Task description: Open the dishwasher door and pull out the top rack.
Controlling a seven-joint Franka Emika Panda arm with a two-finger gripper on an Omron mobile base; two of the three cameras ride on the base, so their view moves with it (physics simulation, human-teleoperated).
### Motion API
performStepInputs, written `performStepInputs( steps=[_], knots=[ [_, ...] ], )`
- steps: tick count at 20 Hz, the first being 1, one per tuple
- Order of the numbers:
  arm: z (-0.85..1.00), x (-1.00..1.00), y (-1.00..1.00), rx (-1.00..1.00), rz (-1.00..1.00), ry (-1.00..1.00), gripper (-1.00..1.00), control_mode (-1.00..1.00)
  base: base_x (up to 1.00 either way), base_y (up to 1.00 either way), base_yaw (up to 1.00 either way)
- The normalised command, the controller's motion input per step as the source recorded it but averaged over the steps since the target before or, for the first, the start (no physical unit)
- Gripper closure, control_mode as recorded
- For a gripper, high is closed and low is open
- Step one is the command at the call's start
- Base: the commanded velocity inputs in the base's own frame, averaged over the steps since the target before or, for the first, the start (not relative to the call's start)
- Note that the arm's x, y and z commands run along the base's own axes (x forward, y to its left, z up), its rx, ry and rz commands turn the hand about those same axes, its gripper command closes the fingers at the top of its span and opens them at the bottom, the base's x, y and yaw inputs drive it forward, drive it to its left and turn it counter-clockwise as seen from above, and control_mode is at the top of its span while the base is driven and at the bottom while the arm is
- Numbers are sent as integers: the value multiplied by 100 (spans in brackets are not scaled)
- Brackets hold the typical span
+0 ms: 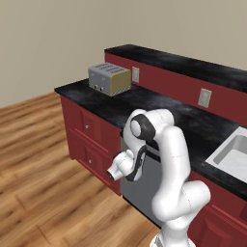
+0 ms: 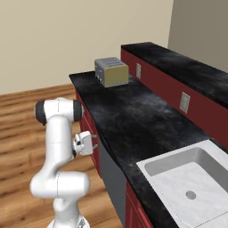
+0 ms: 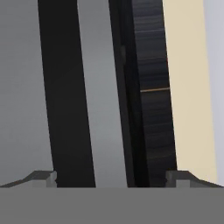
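Dishwasher door [image 1: 140, 185] is shut, standing flush under the black table [image 2: 129, 116], between the red cabinet fronts [image 1: 89, 137]; the top rack is behind it and cannot be assessed. In the hand view the door's upper part fills the near field on its side: a grey panel, a black band [image 3: 65, 96] and a lighter strip [image 3: 100, 96] that reads as the bar handle, though that cannot be confirmed. The claw [image 3: 111, 177] is released, jaws spread wide with nothing between them, and sits close against the door's top, the fingertips [image 3: 43, 178] straddling the black band and lighter strip.

Judgement: the step in hand is seizing the handle. It is best done by advancing straight until the bar lies fully between the jaws, closing squarely across it, then pulling outward and downward along the door's hinge arc, not straight back. Risk: clamping on the band instead of the bar, which would slip. The toaster [image 1: 109, 78] and sink [image 2: 191, 187] are well apart from the work.
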Motion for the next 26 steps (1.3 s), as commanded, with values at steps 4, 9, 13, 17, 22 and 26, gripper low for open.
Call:
performStepInputs(
  steps=[4, 9, 13, 17, 22, 26],
  knots=[
    [-18, 25, 0, 0, 0, 0, -100, -100, 0, 0, 0],
    [-20, 31, -1, 0, 0, 0, -100, -100, 0, 0, 0],
    [-25, 37, -4, 0, 0, 0, -100, -100, 0, 0, 0],
    [-25, 38, -7, 0, 0, 1, -100, -100, 0, 0, 0],
    [-24, 33, -8, 0, 0, 1, -100, -100, 0, 0, 0],
    [-13, 24, -15, 0, 0, 0, -100, -100, 0, 0, 0]
  ],
)
